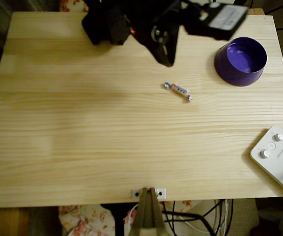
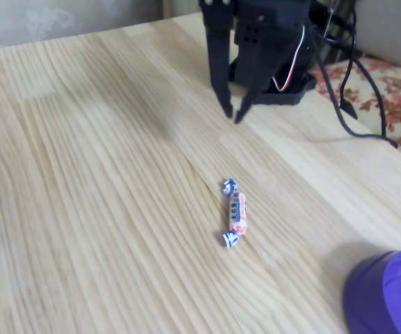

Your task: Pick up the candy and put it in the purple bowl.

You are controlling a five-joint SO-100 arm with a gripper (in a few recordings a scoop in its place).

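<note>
Candy (image 1: pixel 177 91): one piece, lying flat on the bare surface (image 1: pixel 82 147), a little right of centre in the overhead view, long axis slanting. Judged very light, small and low-lying; the wrapper looks slick and crinkly, so it may skid or twist away if nudged from one end. Best hold, by judgement: across the firm pinkish-tan middle, fingers closing on its two long sides, not on the soft twisted ends. Looks: short elongated sweet, pale pink-tan body with faint print, silvery-blue twisted wrapper tails at both ends.

Pincer (image 2: pixel 233 115): black, two slim fingers pointing down, tips a narrow gap apart, holding nothing. It hangs above the surface on the far side of the candy, near but clear of it.

Purple bowl (image 1: pixel 240 61): round, deep purple, glossy inside, upright with nothing seen inside; stands at the far right of the surface in the overhead view, well apart from the candy.

White device (image 1: pixel 279 157): round knobs, near right corner of the surface, not part of the task.
</note>
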